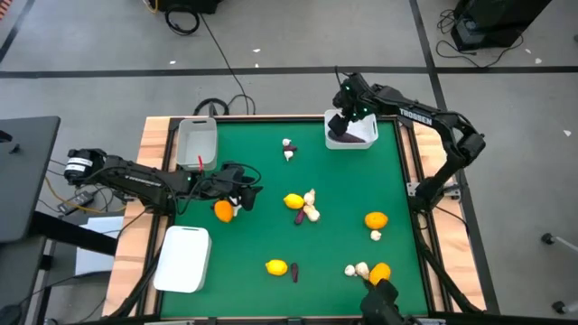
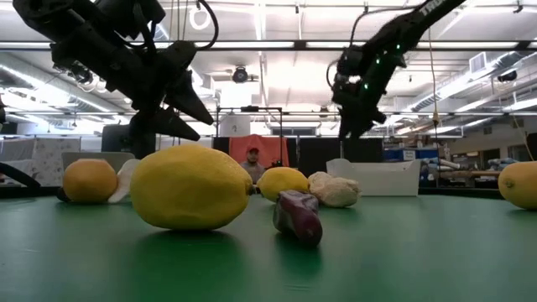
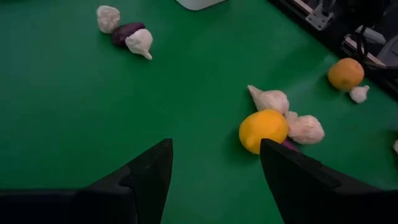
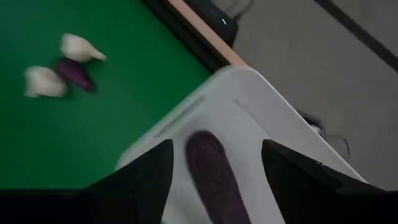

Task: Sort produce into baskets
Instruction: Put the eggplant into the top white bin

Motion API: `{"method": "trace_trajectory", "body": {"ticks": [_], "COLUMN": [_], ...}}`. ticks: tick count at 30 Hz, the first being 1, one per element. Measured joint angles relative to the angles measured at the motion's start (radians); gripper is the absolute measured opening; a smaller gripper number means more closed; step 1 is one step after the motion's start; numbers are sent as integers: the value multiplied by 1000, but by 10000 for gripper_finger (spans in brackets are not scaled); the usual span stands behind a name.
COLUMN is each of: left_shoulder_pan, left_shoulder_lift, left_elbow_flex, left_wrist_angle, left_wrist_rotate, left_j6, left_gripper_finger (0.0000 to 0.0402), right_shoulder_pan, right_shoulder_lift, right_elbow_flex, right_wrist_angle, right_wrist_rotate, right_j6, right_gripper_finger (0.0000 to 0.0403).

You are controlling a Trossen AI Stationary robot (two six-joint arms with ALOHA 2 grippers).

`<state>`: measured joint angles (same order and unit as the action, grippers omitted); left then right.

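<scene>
My right gripper [image 1: 341, 123] hangs open over the white basket [image 1: 364, 143] at the table's far right. A dark purple eggplant [image 4: 211, 171] lies in that basket, below and between the spread fingers, with a gap on each side. My left gripper [image 1: 247, 194] stands open above the mat at centre left with nothing between its fingers [image 3: 214, 180]. An orange [image 1: 223, 210] and a garlic bulb [image 1: 237, 206] lie on the mat under that arm. Ahead of it lie a lemon [image 3: 263, 129] and garlic bulbs [image 3: 270, 99].
A greyish basket [image 1: 197, 143] stands far left and a white basket [image 1: 183, 258] near left. Loose on the mat are garlic with an eggplant piece [image 1: 288, 149], an orange [image 1: 376, 219], a lemon [image 1: 276, 266], another orange [image 1: 380, 271] and garlic [image 1: 355, 269].
</scene>
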<state>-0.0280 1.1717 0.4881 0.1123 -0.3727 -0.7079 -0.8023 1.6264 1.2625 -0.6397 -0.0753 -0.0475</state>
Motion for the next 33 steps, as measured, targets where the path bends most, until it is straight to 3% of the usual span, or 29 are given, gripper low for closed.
{"method": "trace_trajectory", "body": {"ticks": [4, 6, 9, 12, 15, 20, 28, 33], "left_shoulder_pan": [10, 33, 55, 68, 78, 80, 80, 79], "left_shoulder_lift": [0, -3, 6, 37, 38, 15, -6, -6], "left_elbow_flex": [25, 112, 298, 454, 543, 496, 270, 184], "left_wrist_angle": [-39, -148, -488, -840, -1047, -1194, -1155, -1080], "left_wrist_rotate": [64, 136, 175, 130, 120, 192, 347, 373], "left_j6": [-57, -77, 3, 64, 92, 133, 69, 20], "left_gripper_finger": [248, 247, 242, 236, 229, 206, 183, 182], "right_shoulder_pan": [62, 98, 154, 212, 265, 352, 448, 486], "right_shoulder_lift": [-65, -93, -119, -130, -128, -124, -124, -124], "right_elbow_flex": [0, 0, 0, 0, 0, 0, 0, 0], "right_wrist_angle": [0, -5, -4, 10, 12, 14, 10, 10], "right_wrist_rotate": [-45, -70, -73, -63, -51, 0, 35, 68], "right_j6": [56, 91, 125, 161, 197, 228, 240, 253], "right_gripper_finger": [243, 243, 242, 242, 242, 242, 242, 242]}}
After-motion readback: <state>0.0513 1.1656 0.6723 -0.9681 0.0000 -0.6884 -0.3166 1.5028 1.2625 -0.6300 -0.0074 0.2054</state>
